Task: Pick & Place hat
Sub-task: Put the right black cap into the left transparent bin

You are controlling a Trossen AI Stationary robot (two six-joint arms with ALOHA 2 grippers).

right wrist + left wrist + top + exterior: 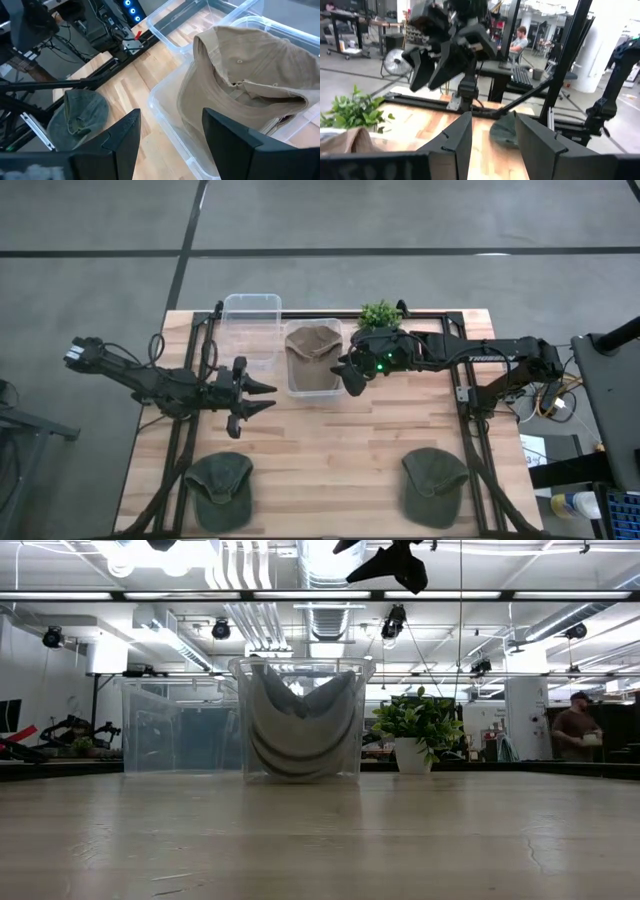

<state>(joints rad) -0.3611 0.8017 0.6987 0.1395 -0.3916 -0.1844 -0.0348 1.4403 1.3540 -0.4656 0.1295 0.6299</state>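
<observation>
Near the far edge of the table (pixel 330 450), a tan hat (pixel 312 352) sits crumpled inside a clear bin (pixel 313 385), with a second, empty clear bin (pixel 250 320) touching it on the left and a small potted plant (pixel 380 314) just to its right. The right gripper (pixel 352 380) hangs beside that bin's right wall, above the wood; its fingers stand apart with nothing between them, and its wrist view looks down over the bin's rim onto the tan hat. The left gripper (pixel 258 396) is near the middle of the table, on the near side of the empty bin, also spread open and empty, pointing toward the right arm.

Two green hats lie flat along the near edge: one by the near left corner (pixel 219 488), one by the near right corner (pixel 434 483). Both are well apart from either gripper and not yet picked up, so most of the task seems left to do.

From here, the risks look like these. The two arms are close together over the centre, so a reach toward either green hat could clip the other arm. The right fingers are close to the bin wall and could knock or drag it. A soft hat pinched only at the brim may fold and slip out.
</observation>
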